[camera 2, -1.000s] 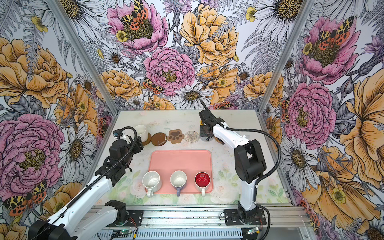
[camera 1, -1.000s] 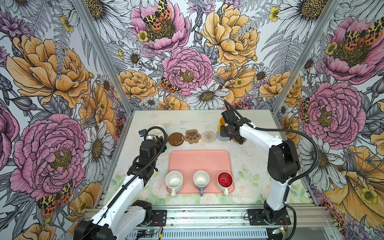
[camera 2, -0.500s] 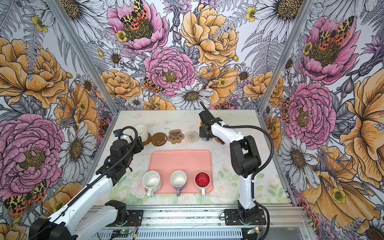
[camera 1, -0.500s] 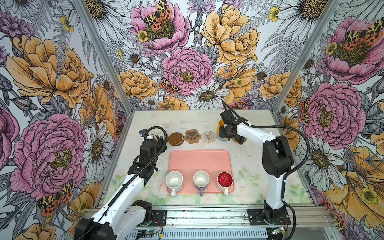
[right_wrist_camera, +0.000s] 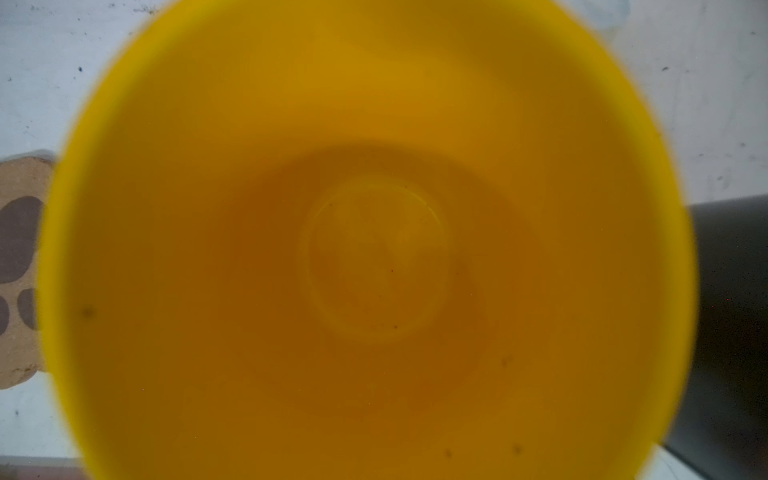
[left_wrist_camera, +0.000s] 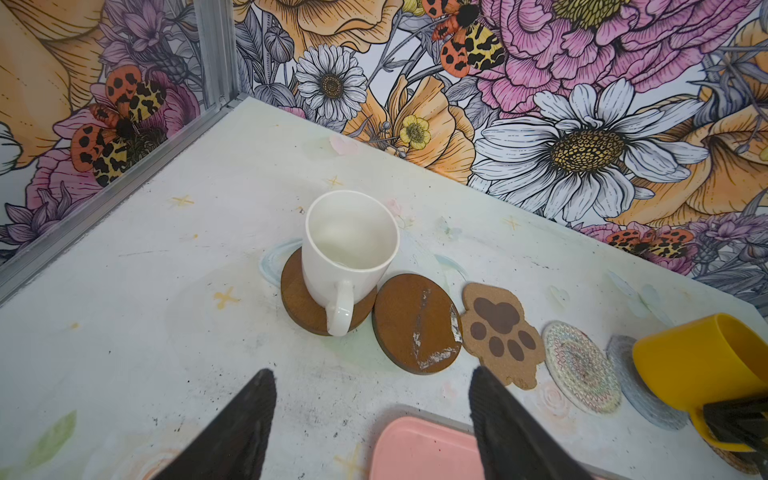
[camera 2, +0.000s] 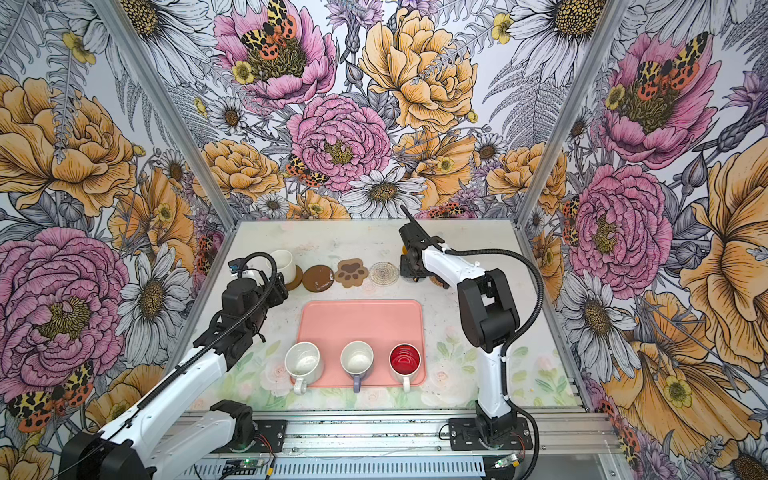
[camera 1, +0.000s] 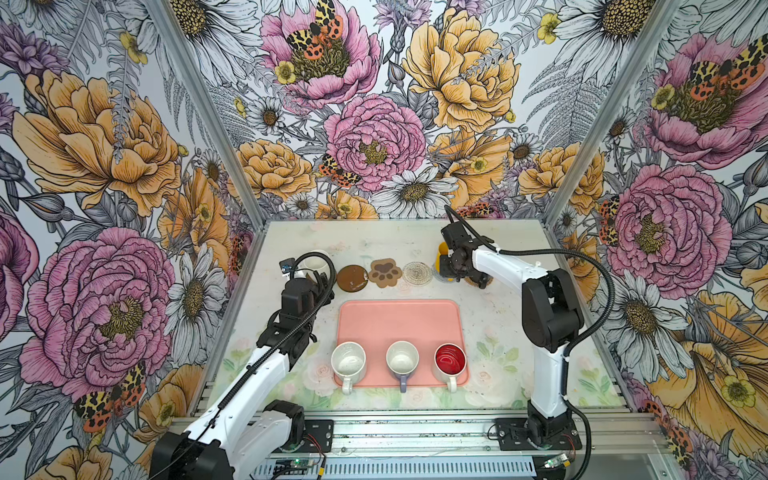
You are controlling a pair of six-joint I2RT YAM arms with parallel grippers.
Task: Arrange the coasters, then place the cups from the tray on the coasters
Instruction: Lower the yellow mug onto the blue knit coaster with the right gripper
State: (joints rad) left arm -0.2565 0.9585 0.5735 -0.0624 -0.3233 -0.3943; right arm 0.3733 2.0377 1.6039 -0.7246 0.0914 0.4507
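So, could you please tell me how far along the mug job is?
Done: coasters lined up, white mug on a brown coaster. In hand: right pincer holds the yellow mug, tilted over the pale blue coaster. Remaining: three mugs on the tray.

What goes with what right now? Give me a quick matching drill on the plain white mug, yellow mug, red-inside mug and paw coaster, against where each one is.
Things:
1. plain white mug
2. yellow mug
3. red-inside mug
4. paw coaster

States:
a. on the tray
b. gripped by the right claw
c. standing on a brown coaster
d. bare, no mug on it

Pairs: 1-c, 2-b, 3-a, 4-d.
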